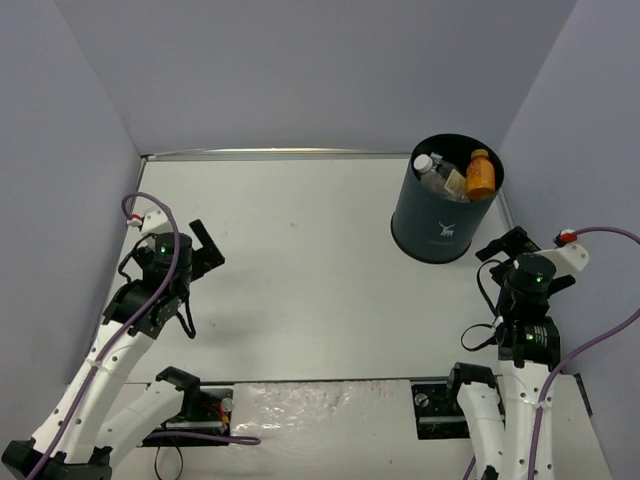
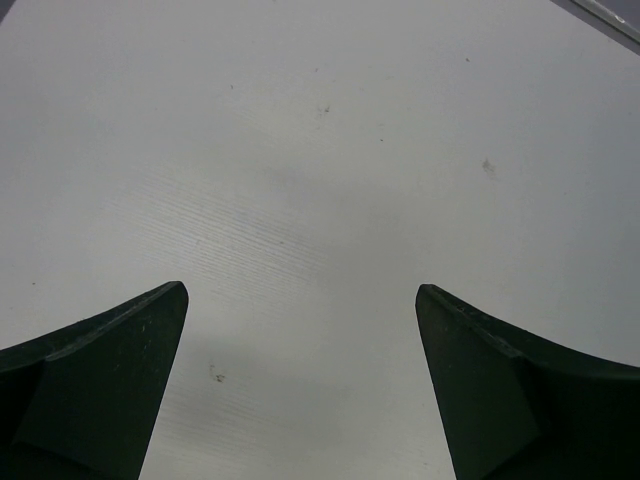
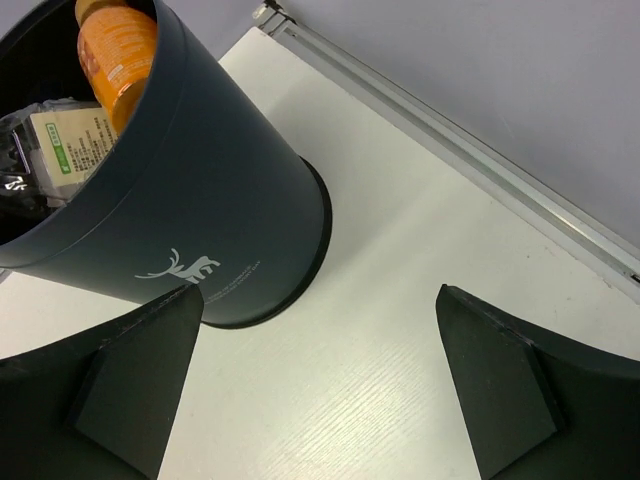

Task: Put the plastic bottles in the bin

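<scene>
The dark round bin [image 1: 440, 225] stands at the back right of the table, a white deer logo on its side. Inside it lie an orange-filled bottle [image 1: 481, 174] and a clear bottle [image 1: 436, 172] with a pale label. The right wrist view shows the bin [image 3: 200, 200] close up with the orange bottle [image 3: 118, 50]. My right gripper [image 1: 503, 243] is open and empty, just right of the bin. My left gripper [image 1: 207, 246] is open and empty over bare table at the left. No bottle lies on the table.
The white table [image 1: 300, 270] is walled by grey panels at the back and sides. A metal rail [image 3: 460, 150] runs along the far edge behind the bin. The arm bases and mounting plates [image 1: 330, 410] sit at the near edge.
</scene>
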{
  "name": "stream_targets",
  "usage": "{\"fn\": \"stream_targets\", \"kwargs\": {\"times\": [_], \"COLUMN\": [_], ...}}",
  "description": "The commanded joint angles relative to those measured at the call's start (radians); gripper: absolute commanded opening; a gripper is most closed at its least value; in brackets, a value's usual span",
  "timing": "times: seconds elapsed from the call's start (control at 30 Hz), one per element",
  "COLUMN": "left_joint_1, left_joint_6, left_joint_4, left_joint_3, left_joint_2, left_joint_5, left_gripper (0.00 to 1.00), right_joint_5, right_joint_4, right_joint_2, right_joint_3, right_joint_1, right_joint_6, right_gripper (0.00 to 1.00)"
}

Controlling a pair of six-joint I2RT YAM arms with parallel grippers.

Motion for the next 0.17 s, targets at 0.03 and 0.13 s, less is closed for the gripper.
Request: {"fn": "stream_targets", "kwargs": {"times": [0.03,0.13], "left_joint_1": [0.005,0.005], "left_joint_6": [-0.007,-0.009], "left_joint_4": [0.016,0.017], "left_joint_3": [0.022,0.02], "left_joint_2": [-0.013,-0.01], "left_joint_5": [0.0,0.004], "left_gripper": [0.97,0.97], "right_joint_5": [0.047,0.053], "right_joint_4": [0.028,0.028], "right_joint_2": [-0.026,-0.039], "right_joint_3": [0.045,0.038], "right_joint_1": [0.002,0.002], "right_joint_6": [0.037,0.023], "right_gripper": [1.0,1.0]}}
